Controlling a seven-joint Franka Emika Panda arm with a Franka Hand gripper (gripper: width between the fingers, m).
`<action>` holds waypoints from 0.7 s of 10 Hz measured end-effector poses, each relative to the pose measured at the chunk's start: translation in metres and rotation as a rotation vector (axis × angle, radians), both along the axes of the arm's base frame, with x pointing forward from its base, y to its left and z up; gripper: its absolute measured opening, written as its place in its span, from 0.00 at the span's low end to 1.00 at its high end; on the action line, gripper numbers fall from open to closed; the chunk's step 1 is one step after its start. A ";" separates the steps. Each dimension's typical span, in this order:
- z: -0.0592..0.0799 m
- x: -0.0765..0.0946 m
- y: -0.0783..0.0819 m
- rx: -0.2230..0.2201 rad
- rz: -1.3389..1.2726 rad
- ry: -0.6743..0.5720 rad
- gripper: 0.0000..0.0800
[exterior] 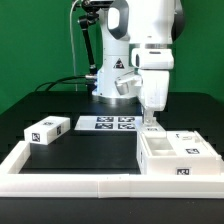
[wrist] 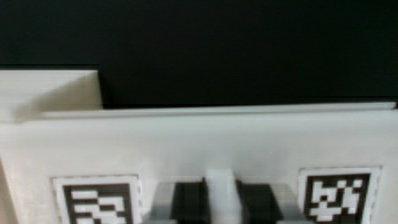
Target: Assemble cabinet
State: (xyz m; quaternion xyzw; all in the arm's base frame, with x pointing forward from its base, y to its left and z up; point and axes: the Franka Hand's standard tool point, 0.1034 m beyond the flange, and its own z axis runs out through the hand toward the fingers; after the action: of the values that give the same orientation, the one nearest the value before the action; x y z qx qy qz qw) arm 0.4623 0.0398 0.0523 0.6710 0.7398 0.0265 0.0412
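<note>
A white robot arm [exterior: 150, 45] reached down over a black surface [exterior: 100, 152]. The cabinet [exterior: 178, 158], a white box-shaped body open at the top with inner compartments and small black-and-white square tags on its faces, sat on the surface at the exterior view's right, close to the front. The end effector [exterior: 151, 120] pointed straight down at the cabinet's rear corner, on the side toward the exterior view's left.

In the blurred wrist view, two dark fingers [wrist: 187, 200] stood close together with the thin white handle of a separate door panel between them, no gap showing, so the end effector appeared clamped on that handle. A square tag [wrist: 95, 200] lay on the white face to each side of the fingers.

Behind the cabinet, toward the middle, the marker board [exterior: 107, 124] lay flat. A small white block [exterior: 46, 130] bearing a tag sat well apart at the exterior view's left. A long white border rail [exterior: 70, 183] ran along the front edge.
</note>
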 end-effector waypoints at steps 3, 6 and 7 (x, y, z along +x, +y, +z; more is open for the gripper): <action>0.000 0.001 -0.002 0.000 0.014 -0.003 0.09; 0.000 0.006 0.000 -0.004 0.003 0.001 0.09; 0.001 0.010 0.001 -0.011 -0.004 0.011 0.09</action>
State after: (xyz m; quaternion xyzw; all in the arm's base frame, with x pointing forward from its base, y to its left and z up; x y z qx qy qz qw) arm 0.4727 0.0404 0.0532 0.6723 0.7389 0.0187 0.0410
